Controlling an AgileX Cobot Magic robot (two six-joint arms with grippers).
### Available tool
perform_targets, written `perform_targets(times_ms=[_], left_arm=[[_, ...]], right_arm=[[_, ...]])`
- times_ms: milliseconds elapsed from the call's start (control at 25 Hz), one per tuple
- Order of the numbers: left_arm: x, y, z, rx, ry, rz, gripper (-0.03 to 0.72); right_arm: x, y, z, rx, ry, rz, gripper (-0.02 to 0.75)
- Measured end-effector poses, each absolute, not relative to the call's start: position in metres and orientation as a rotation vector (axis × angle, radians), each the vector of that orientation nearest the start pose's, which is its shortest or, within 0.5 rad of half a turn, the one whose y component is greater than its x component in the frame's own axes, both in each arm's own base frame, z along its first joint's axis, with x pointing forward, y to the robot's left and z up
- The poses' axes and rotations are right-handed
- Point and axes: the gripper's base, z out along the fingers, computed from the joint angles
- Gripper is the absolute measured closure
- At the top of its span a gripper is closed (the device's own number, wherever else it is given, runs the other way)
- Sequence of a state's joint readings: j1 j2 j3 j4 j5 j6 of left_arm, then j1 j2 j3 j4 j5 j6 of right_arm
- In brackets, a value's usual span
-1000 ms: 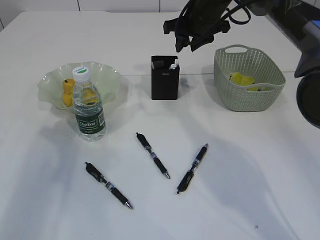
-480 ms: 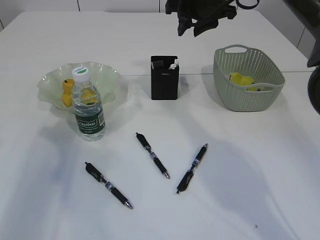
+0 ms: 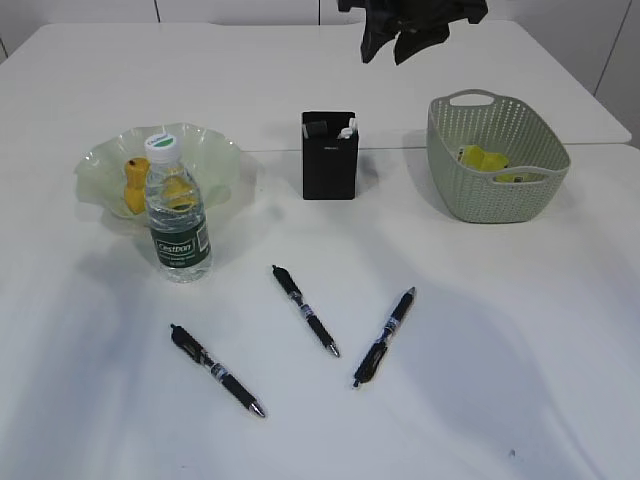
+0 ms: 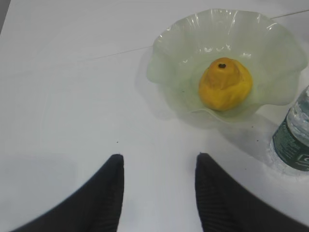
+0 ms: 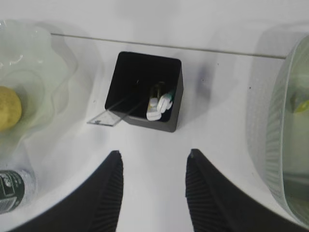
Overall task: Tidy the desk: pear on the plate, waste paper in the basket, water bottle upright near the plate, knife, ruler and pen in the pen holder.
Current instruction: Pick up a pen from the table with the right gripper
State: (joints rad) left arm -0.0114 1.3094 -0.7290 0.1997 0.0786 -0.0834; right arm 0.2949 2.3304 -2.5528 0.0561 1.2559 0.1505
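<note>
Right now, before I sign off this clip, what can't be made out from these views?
- Pen holder contents: exterior view shows only white tips and the end of a flat grey piece; the walls hide the rest.
- Waste paper: mostly behind the basket wall.
- Water bottle: cut by the left wrist view's edge.
- Left gripper: outside the exterior view.
- Right gripper: cropped by the exterior view's top edge.

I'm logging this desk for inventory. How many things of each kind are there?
Pens on the desk: 3
Water bottle: 1
Plate: 1
Pear: 1
Pen holder: 1
Basket: 1
Waste paper: 1
Total: 9
</note>
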Motion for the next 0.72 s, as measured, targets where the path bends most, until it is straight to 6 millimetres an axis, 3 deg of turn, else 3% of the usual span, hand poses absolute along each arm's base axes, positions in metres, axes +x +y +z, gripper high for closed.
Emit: perform_targets(times_ms=[720], left_arm=[[0.271, -0.002, 0.255, 0.084, 2.168, 0.054, 0.348]], right_arm=[[0.435, 0.144, 0.31, -0.295, 2.736, 0.288, 0.423]])
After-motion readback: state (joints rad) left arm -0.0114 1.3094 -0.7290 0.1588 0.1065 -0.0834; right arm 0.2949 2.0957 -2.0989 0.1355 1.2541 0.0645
